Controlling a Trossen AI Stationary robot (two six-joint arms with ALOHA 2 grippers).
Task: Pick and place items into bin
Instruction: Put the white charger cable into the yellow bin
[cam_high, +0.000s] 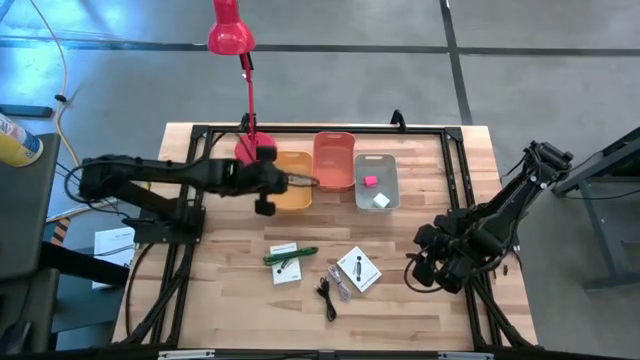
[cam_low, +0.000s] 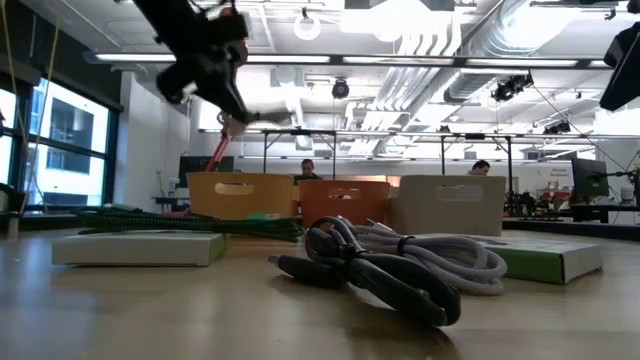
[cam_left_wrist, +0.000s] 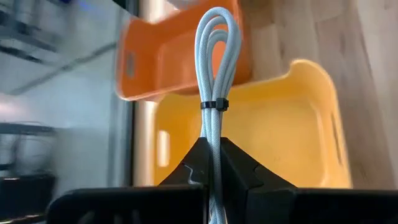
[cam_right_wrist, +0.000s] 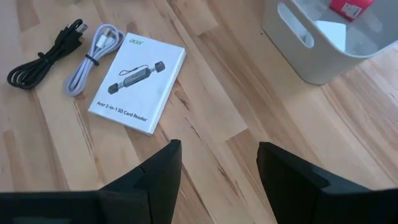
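From above: left end effector (cam_high: 300, 181) reaching over the yellow bin (cam_high: 293, 181), pinching a coiled light cable, presumably carried there for release into that bin; orange bin (cam_high: 334, 160) and grey bin (cam_high: 376, 181) alongside, the grey one already holding a pink cube (cam_high: 369, 180) and a white cube (cam_high: 381, 200). Right end effector (cam_high: 432, 268) low at the bench's (cam_high: 230, 290) right side, spread and empty, apparently waiting near the remaining pieces: two white cards (cam_high: 357, 268), a bundled green cable (cam_high: 291, 255) lying across the other card, a black cable (cam_high: 328, 296). At bench level: left end effector (cam_low: 232, 118) raised above the bin row, clear of the rims; a bundled cable (cam_low: 400, 262) resting in the foreground, long axis roughly across the view. From the left wrist: fingers (cam_left_wrist: 242, 171) pressed together on the light cable (cam_left_wrist: 214, 81), its looped end pointing away from the wrist toward the orange bin, long axis in line with the fingers, a small tie around the loops. From the right wrist: fingers (cam_right_wrist: 158, 171) spread wide over bare bench, nothing between them; a white card (cam_right_wrist: 138, 82) flat ahead, a black cable (cam_right_wrist: 43, 53) and a pale cable (cam_right_wrist: 93, 56) just beside it, both lying lengthwise along the card's edge.
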